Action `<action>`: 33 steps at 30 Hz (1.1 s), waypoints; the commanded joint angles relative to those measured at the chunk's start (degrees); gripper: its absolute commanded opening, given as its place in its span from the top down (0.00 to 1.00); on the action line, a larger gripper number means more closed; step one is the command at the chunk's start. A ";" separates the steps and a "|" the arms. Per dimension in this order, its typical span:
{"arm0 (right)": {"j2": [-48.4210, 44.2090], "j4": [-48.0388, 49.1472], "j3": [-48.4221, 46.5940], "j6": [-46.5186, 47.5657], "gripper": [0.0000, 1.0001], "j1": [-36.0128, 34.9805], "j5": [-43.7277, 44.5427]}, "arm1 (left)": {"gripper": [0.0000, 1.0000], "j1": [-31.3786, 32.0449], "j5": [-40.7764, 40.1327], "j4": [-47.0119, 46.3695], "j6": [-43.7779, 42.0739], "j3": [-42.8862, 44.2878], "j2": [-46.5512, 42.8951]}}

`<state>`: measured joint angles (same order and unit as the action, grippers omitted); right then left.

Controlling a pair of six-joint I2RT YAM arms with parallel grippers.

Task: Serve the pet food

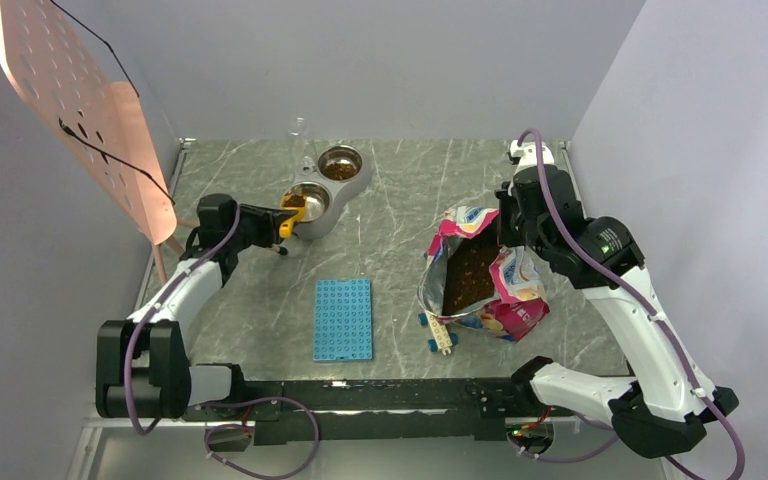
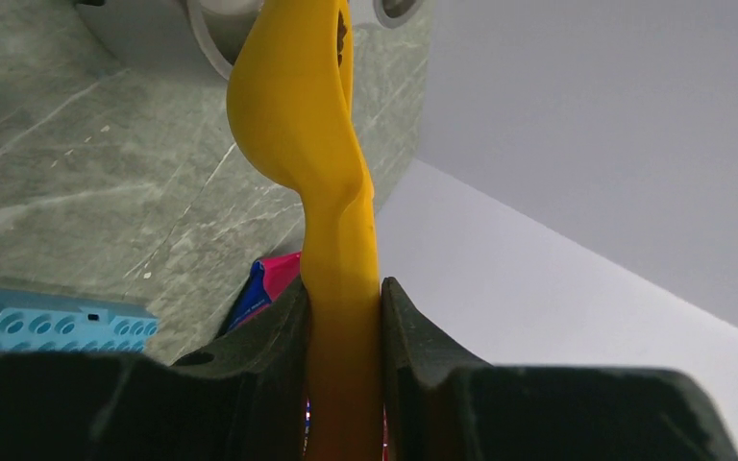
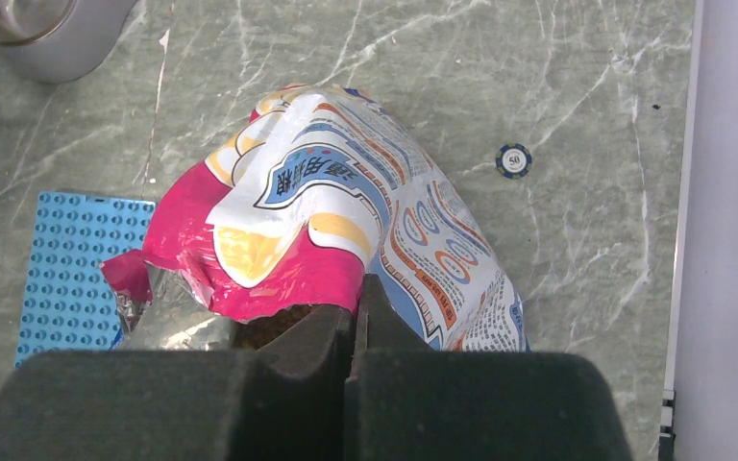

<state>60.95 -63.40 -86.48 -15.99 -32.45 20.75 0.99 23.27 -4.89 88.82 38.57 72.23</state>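
Pet food (image 1: 470,272) sits dark brown in the mouth of the open bag (image 1: 516,292) at the right of the table, and a little of it lies in the far cup of the steel double bowl (image 1: 357,187) up at the back. Over on the left, the left gripper (image 1: 278,222) reaches toward that bowl, and the wrist view shows its claw (image 2: 344,307) clamped narrow on the handle of the yellow scoop (image 2: 303,125), both fingers pressed against it. The scoop's head is at the near cup's left rim, with brown kibble showing there, though whether it lies in scoop or cup cannot be told. Moving across, a blue studded plate (image 1: 343,320) lies flat mid-table, well apart from the bowl. Next come small blue and cream bricks (image 1: 438,335) just beside the bag's near corner. And on the right, the right gripper (image 3: 356,309) is pinched tight on the bag's torn pink edge, kibble visible just beneath its fingertips. A small round chip (image 3: 514,159) lies apart, beyond the bag.
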 commanded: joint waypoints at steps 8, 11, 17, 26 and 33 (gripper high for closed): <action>-5.31 11.98 -3.61 0.69 1.00 -0.05 4.20 | 1.00 -0.17 -2.70 21.12 0.64 13.97 6.33; -5.25 11.96 -3.70 0.70 1.00 -0.05 4.21 | 1.00 0.32 -2.66 25.25 0.82 17.69 8.02; -5.14 12.10 -3.70 0.64 1.00 -0.07 4.13 | 1.00 1.91 -1.38 37.22 1.54 26.61 12.84; -5.55 11.91 -3.70 0.87 1.00 -0.07 4.72 | 1.00 4.33 -2.61 46.79 3.26 36.42 16.63; -5.37 11.96 -3.70 0.96 1.00 -0.07 4.65 | 1.00 5.28 -1.40 43.18 4.51 35.69 15.18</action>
<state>60.64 -63.57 -86.48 -15.79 -32.45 20.99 5.78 21.80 38.30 90.59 73.21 89.17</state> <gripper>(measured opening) 0.010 0.307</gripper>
